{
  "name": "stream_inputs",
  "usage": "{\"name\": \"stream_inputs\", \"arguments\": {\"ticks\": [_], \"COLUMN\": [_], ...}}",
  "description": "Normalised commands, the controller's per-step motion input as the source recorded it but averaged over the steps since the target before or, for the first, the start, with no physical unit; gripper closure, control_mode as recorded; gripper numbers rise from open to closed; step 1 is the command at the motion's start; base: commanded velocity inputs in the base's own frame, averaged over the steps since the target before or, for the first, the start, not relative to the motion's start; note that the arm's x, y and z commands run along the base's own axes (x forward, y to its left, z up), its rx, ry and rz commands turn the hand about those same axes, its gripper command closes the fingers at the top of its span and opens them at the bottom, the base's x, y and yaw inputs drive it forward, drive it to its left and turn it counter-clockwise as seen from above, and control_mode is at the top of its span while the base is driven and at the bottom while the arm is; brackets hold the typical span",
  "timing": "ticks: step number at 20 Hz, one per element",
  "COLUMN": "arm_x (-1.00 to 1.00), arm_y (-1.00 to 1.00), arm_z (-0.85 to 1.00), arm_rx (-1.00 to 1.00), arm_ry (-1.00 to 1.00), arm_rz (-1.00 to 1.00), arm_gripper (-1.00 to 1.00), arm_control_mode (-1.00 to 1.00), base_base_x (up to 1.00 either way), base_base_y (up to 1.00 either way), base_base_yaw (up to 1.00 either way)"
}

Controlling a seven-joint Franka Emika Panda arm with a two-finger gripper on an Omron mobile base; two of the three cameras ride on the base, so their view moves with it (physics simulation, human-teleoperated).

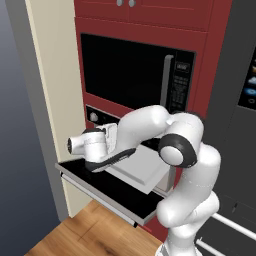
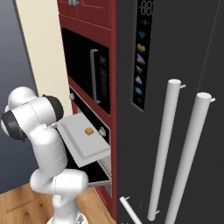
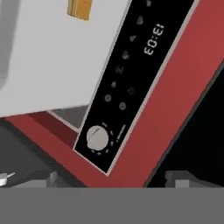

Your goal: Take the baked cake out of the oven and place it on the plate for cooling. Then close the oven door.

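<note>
The oven (image 1: 93,116) has its oven door (image 1: 95,184) folded down flat. A light grey tray (image 2: 81,142) is slid out over the door. On it sits the cake (image 2: 89,131), a small orange-brown block, also at the top of the hand view as the cake (image 3: 80,8). My gripper (image 3: 107,180) is open, with its tips wide apart and nothing between them. It hovers to the left of the tray, above the door, facing the black control strip (image 3: 131,74) and a silver knob (image 3: 97,138). The plate is out of view.
A black microwave (image 1: 125,72) with a vertical handle sits above the oven in red cabinetry. A dark fridge (image 2: 175,109) with two long pale handles stands on the right. A cream wall panel (image 1: 52,100) borders the left. Wooden floor (image 1: 80,235) lies below.
</note>
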Motion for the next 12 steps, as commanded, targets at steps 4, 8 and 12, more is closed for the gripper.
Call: {"name": "stream_inputs", "arguments": {"ticks": [4,8,12], "arm_x": [0.18,0.0,0.0], "arm_y": [0.0,0.0,0.0], "arm_z": [-0.09,-0.25,-0.38], "arm_rx": [-0.29,-0.25,-0.16], "arm_ry": [0.6,0.57,0.61], "arm_rz": [0.06,0.05,0.06], "arm_gripper": [-1.0,-1.0,-1.0], "arm_control_mode": [-1.0,-1.0,-1.0], "base_base_x": [0.0,0.0,0.0], "base_base_y": [0.0,0.0,0.0], "base_base_yaw": [0.0,0.0,0.0]}}
